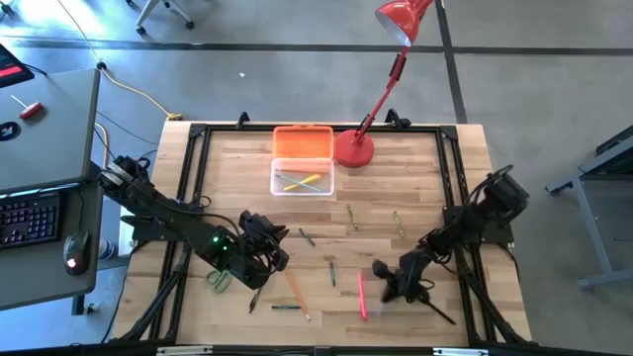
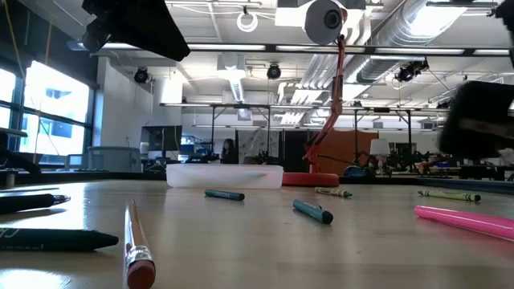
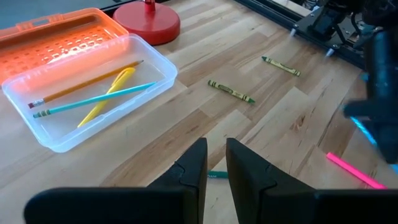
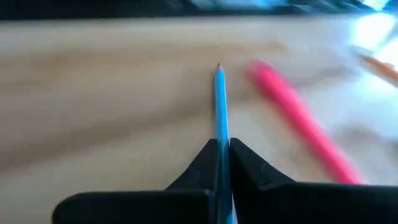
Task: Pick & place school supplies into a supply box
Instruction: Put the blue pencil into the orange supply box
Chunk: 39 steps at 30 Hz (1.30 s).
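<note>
Two grippers over the table, both well in front of the supply box [image 1: 303, 173], which stands open beside the red lamp base [image 1: 353, 148]: right gripper [image 4: 222, 149] clamps a blue pencil [image 4: 220, 106] near the pink marker [image 1: 362, 296]; left gripper [image 3: 215, 163] narrowly parted, empty.

No text I can read anywhere. Dark marker [image 2: 52, 238] at my 9 o'clock in the low view carries pale lettering on its barrel, too small to make out. Teal crayon [image 2: 224, 194] on the desk [image 2: 265, 249] has a faint printed wrapper, illegible. Green crayons [image 3: 231, 92] in my left wrist view show black wrapper markings, no letters resolvable. Keyboard [image 1: 28, 220] on the side table at 9 o'clock in the high view: key legends unreadable. No brands, numbers or signs legible.
</note>
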Each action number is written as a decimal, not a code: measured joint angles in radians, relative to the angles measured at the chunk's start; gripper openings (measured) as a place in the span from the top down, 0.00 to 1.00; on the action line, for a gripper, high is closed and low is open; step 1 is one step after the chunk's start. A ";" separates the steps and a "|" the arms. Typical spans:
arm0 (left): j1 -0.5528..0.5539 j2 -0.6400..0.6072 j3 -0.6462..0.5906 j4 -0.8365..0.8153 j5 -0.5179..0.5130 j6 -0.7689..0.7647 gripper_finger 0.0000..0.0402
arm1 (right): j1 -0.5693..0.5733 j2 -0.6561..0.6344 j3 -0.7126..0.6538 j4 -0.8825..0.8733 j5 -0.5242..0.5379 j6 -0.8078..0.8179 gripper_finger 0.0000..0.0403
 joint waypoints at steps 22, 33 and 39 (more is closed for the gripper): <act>0.000 0.000 0.000 0.050 -0.074 0.003 0.77 | -0.648 -0.111 0.432 -0.235 0.195 -0.037 1.00; 0.000 0.000 0.000 0.048 -0.063 0.007 0.77 | -0.852 0.284 0.840 -0.423 0.177 0.062 0.99; 0.000 0.000 0.000 0.049 -0.047 0.007 0.77 | -0.878 0.368 0.931 -0.575 0.175 0.048 0.92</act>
